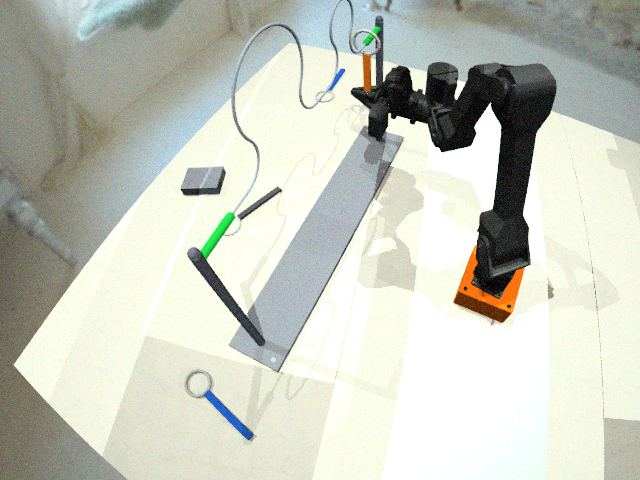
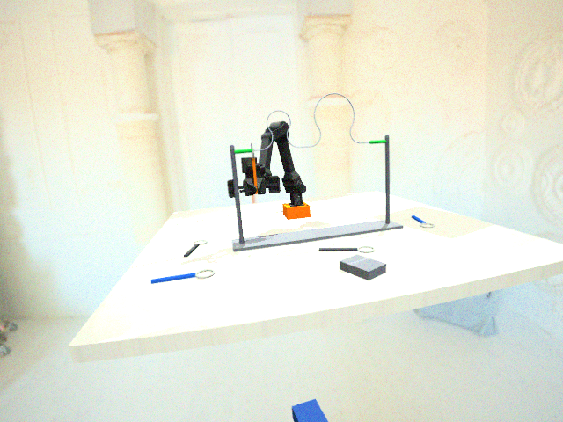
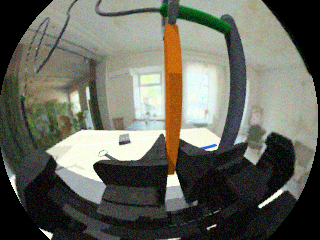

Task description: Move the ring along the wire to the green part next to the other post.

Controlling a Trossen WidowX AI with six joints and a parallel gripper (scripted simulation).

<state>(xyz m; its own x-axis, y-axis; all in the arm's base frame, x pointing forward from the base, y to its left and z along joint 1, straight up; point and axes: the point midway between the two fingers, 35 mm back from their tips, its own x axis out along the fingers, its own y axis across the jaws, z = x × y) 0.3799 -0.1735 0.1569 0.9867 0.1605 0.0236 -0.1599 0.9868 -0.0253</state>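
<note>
The orange handle [image 1: 367, 72] [image 2: 254, 170] [image 3: 173, 75] hangs upright below its ring [image 1: 354, 42] [image 3: 172, 12]. The ring is around the wire at the inner end of the green part [image 1: 368, 39] [image 2: 242, 151] [image 3: 200, 19] beside the far post [image 1: 379, 62] [image 2: 237, 200] [image 3: 237, 80]; whether they touch is unclear. My gripper [image 1: 366, 93] [image 2: 255, 189] [image 3: 164, 136] is shut on the handle's lower end. The thin grey wire [image 1: 233, 98] [image 3: 125, 12] curves to the other green part [image 1: 218, 235] [image 2: 377, 141] at the near post [image 1: 227, 297] [image 2: 387, 181].
The grey base plate [image 1: 310, 248] [image 2: 313, 235] joins the posts. A grey block [image 1: 203, 178] [image 2: 362, 266], a blue-handled ring [image 1: 227, 414] [image 2: 418, 219], another blue-handled ring [image 1: 336, 80] [image 2: 172, 278] and a black-handled ring [image 1: 258, 204] [image 2: 339, 249] lie on the table.
</note>
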